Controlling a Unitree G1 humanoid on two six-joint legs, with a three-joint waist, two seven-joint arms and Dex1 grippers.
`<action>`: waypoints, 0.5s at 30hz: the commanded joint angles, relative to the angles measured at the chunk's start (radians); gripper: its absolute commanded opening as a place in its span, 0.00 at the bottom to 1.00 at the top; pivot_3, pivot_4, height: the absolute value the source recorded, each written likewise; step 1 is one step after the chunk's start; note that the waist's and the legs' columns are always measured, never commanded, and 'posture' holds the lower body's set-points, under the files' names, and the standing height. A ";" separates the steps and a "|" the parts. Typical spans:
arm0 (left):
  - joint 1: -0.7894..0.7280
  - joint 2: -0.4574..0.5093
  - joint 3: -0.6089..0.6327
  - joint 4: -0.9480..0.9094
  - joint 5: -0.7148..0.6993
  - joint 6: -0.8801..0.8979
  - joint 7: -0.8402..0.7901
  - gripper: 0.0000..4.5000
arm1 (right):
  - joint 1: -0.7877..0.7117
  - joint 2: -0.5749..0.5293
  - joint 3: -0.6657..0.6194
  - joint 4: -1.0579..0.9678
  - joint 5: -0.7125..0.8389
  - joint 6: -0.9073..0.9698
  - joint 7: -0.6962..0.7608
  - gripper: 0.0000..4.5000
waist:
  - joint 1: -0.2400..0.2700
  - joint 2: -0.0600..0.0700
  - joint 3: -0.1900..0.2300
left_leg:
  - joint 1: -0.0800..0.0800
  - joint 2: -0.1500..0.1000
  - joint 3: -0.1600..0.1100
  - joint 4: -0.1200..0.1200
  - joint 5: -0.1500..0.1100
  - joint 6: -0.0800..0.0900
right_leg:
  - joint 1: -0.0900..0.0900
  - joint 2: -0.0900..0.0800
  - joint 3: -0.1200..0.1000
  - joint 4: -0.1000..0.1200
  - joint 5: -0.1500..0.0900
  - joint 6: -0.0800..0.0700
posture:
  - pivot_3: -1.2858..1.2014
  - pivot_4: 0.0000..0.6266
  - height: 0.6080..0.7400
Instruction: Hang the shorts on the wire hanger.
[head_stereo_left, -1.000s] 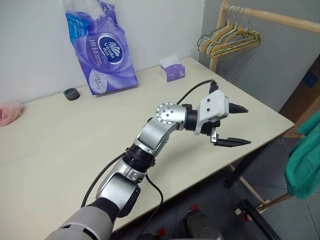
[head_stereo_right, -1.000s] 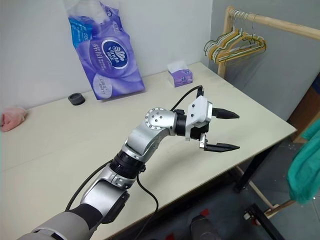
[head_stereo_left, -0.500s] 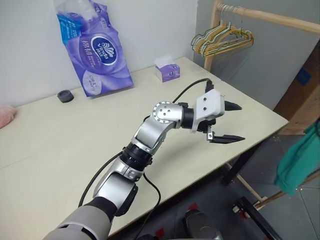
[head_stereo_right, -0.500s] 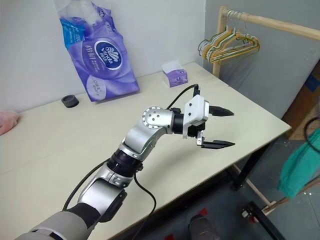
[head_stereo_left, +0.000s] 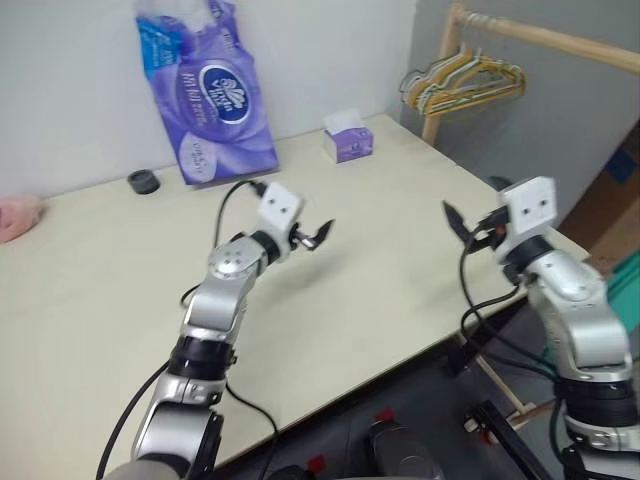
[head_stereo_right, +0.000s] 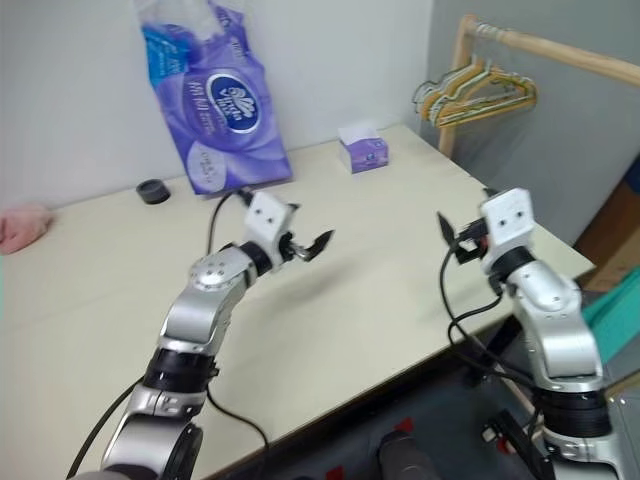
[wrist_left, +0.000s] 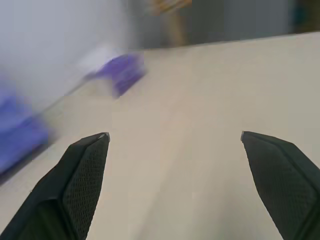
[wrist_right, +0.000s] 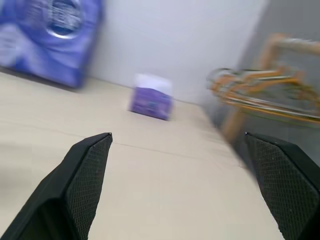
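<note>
I can make out little of the shorts (head_stereo_left: 626, 285): a teal sliver cut off at the right edge of my head views, low beside the counter (head_stereo_left: 400, 270) and partly behind my right arm. Waistband, tag and piping are out of sight, and I cannot tell what the fabric hangs from or rests on. I cannot pick out a single olive-grey wire hanger anywhere; what I do see is a bunch of coloured hangers (head_stereo_left: 462, 82) crowded together on a wooden rail (head_stereo_left: 560, 38) in the far right corner, too tangled to separate one from another. The pink cloth (head_stereo_left: 18, 216) at the far left is cropped by the frame edge. Both wrist views are smeared, so the tissue box and rack in them are soft shapes only.

The counter is a pale beige top set against a white wall, with grey wall behind the rail. On it stand a tall purple pack of tissue rolls (head_stereo_left: 205, 95), a small purple tissue box (head_stereo_left: 349, 140) near the far corner, and a small black round object (head_stereo_left: 143, 181) close to the wall.

My left end effector (head_stereo_left: 317, 237) hangs above the middle of the counter, pointing toward the far right corner, fingers spread wide and empty. My right end effector (head_stereo_left: 468, 226) sits above the counter's right edge, aimed inward to the left, fingers also wide apart with nothing between them.
</note>
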 joint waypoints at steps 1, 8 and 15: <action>0.092 -0.035 0.120 -0.077 0.054 -0.014 0.217 0.99 | -0.053 0.081 0.058 0.114 -0.033 -0.096 -0.010 1.00 | 0.037 -0.004 -0.004 | 0.000 0.000 -0.001 0.000 0.000 -0.001 | 0.000 0.000 -0.001 0.000 0.000 -0.001 | 0.47 0.00 1.00; 0.318 -0.101 0.252 -0.154 0.055 0.001 0.384 0.99 | -0.139 0.220 0.115 0.369 -0.073 -0.188 -0.015 1.00 | 0.174 -0.015 -0.014 | 0.000 0.000 -0.003 -0.001 0.001 -0.004 | -0.001 0.000 -0.004 -0.001 0.003 -0.006 | 0.51 0.00 1.00; 0.348 -0.107 0.257 -0.180 0.055 -0.002 0.404 0.99 | -0.149 0.262 0.115 0.420 -0.082 -0.203 -0.014 1.00 | 0.267 -0.021 -0.021 | 0.000 0.000 -0.008 -0.001 0.004 -0.008 | -0.003 0.000 -0.016 -0.002 0.007 -0.012 | 0.52 0.01 1.00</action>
